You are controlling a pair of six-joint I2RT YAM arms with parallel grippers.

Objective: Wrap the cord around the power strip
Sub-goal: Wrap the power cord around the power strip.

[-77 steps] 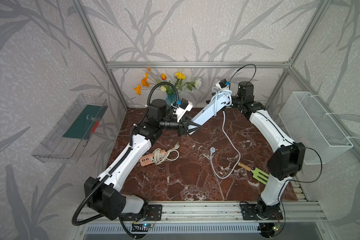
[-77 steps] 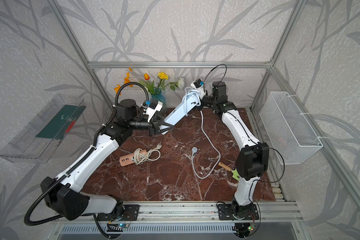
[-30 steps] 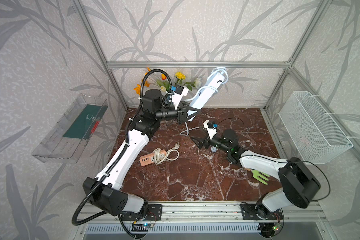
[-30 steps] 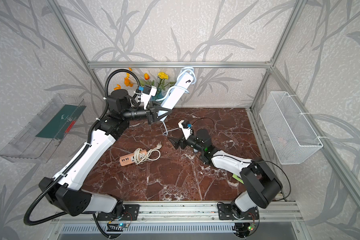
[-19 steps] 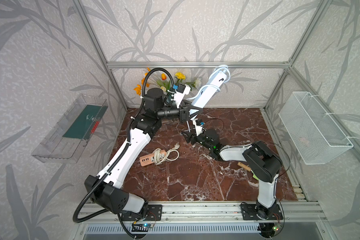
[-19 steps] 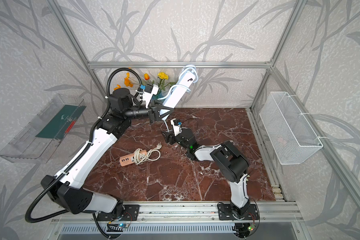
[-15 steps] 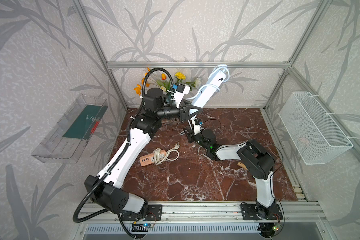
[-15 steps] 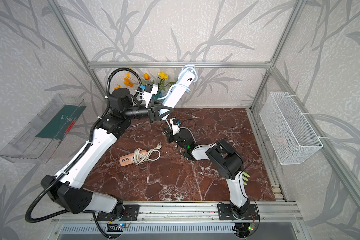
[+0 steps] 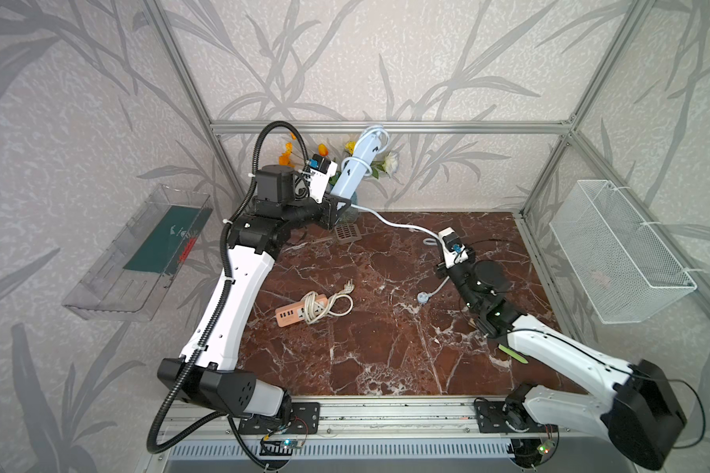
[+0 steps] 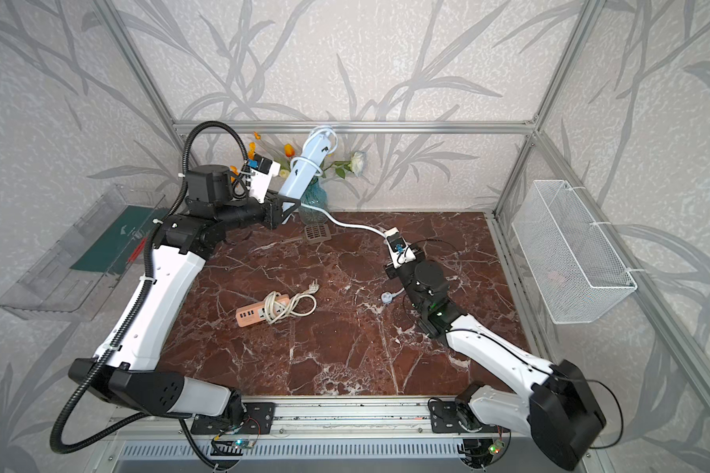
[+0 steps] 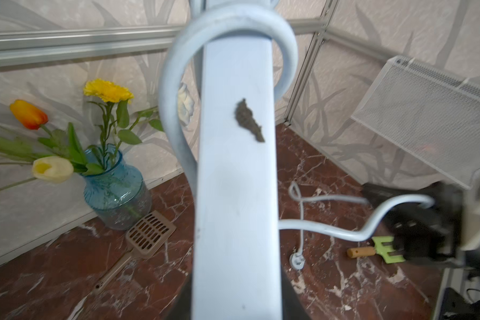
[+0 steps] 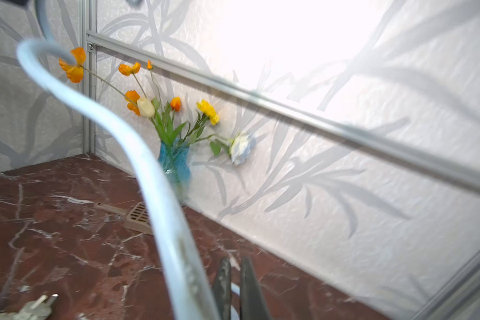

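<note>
The pale blue power strip (image 9: 357, 168) (image 10: 306, 168) (image 11: 233, 166) is held in the air, tilted up toward the back wall. My left gripper (image 9: 338, 203) (image 10: 290, 204) (image 11: 236, 304) is shut on its lower end. The white cord (image 9: 390, 223) (image 10: 345, 223) (image 11: 330, 230) (image 12: 139, 144) loops around the strip near its top, then runs down to the right. My right gripper (image 9: 441, 245) (image 10: 388, 239) (image 12: 234, 266) is shut on the cord above the table. The cord's plug (image 9: 424, 298) (image 10: 387, 297) (image 11: 297, 260) lies on the marble.
An orange power strip (image 9: 300, 313) with a bundled cord lies mid-table. A blue vase (image 10: 314, 200) of flowers and a beige scoop (image 9: 347, 231) stand at the back. A green rake (image 11: 383, 249) lies at the right. A wire basket (image 9: 615, 250) hangs on the right wall.
My right gripper has closed on the cord beneath the strip and drawn it out to the right. My left arm keeps the strip raised and has moved it to the left.
</note>
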